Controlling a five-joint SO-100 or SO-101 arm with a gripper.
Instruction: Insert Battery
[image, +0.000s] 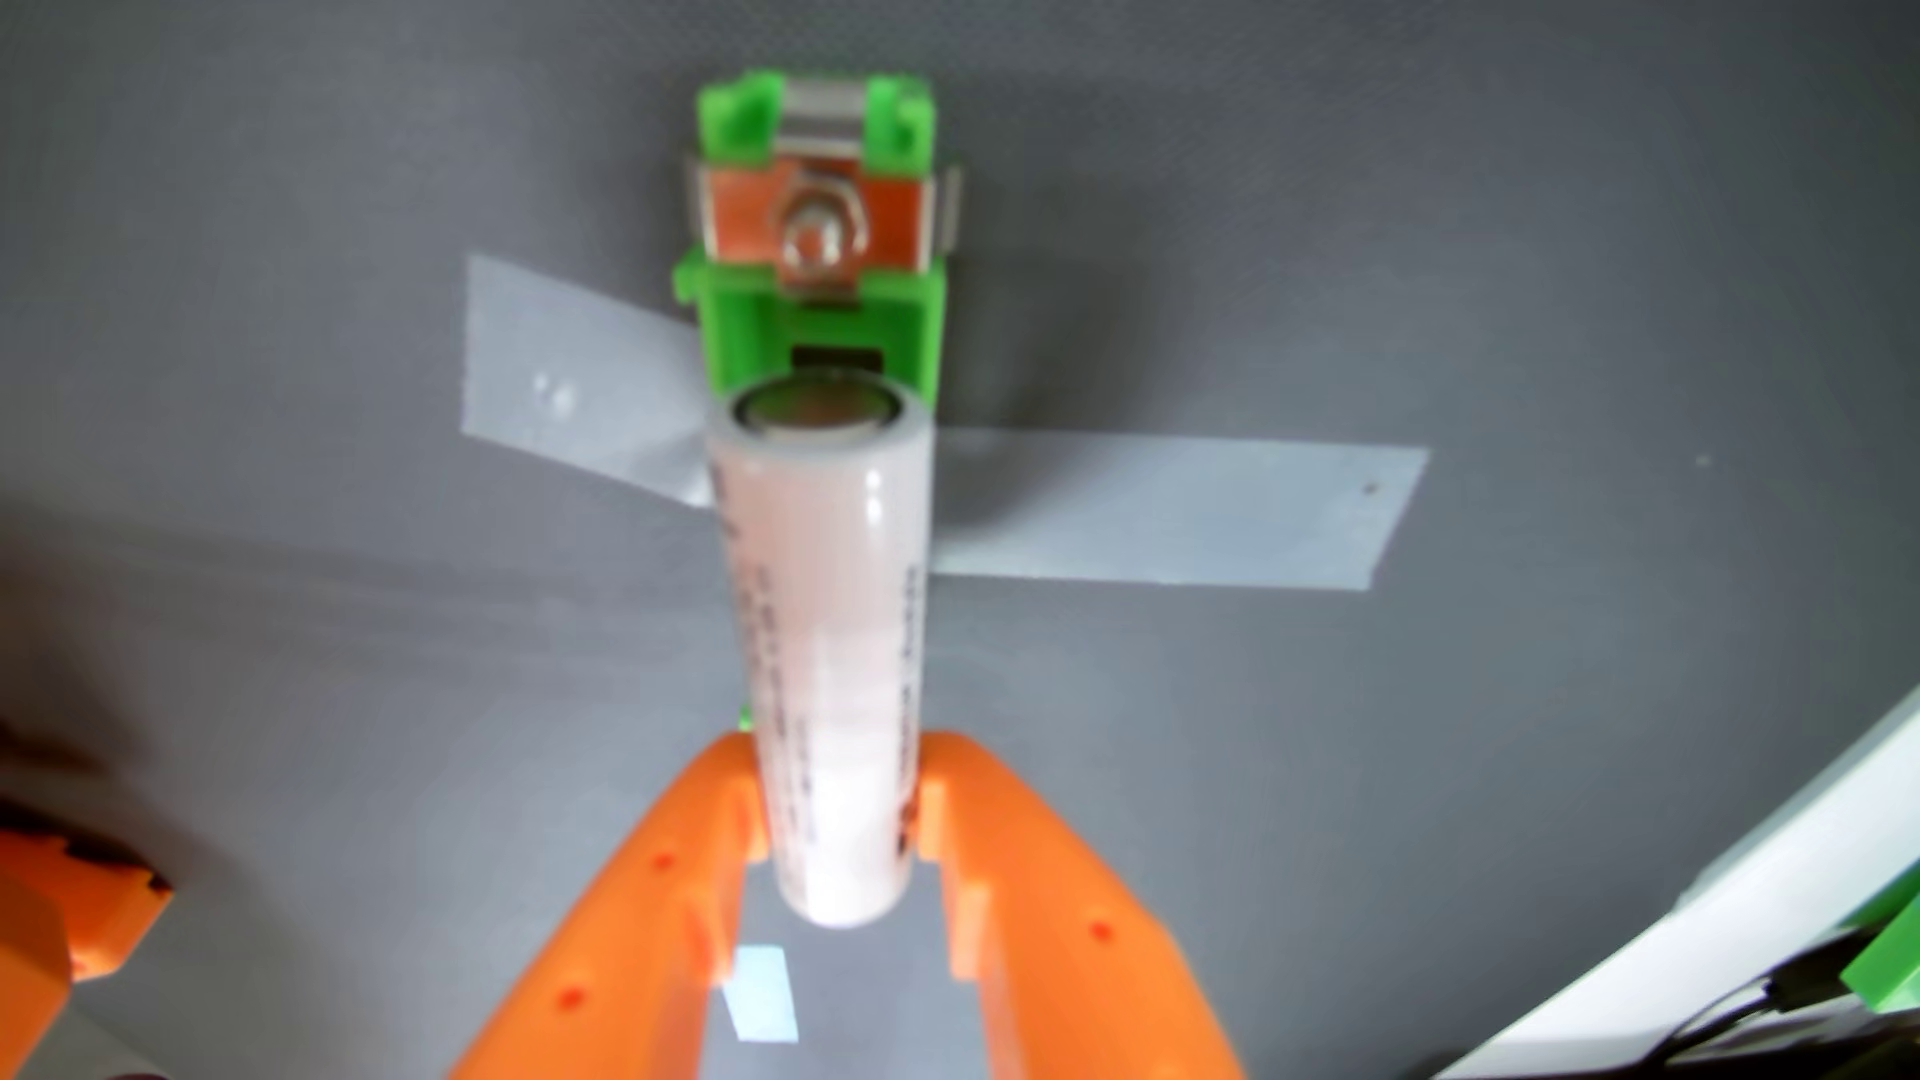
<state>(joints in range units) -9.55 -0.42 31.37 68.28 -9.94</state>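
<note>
In the wrist view my orange gripper (837, 774) is shut on a pale pink cylindrical battery (831, 623), gripping its lower part between both fingers. The battery points away from me, its metal end toward a green battery holder (821, 322). The holder has a metal contact plate with a nut (821, 234) at its far end and is fixed to the grey table with clear tape. The battery covers most of the holder's length. I cannot tell whether it touches the holder or hovers above it.
Strips of clear tape (1164, 509) lie across the grey mat to either side of the holder. An orange arm part (73, 903) is at the lower left. A white board edge with a green part and a black cable (1766, 935) is at the lower right.
</note>
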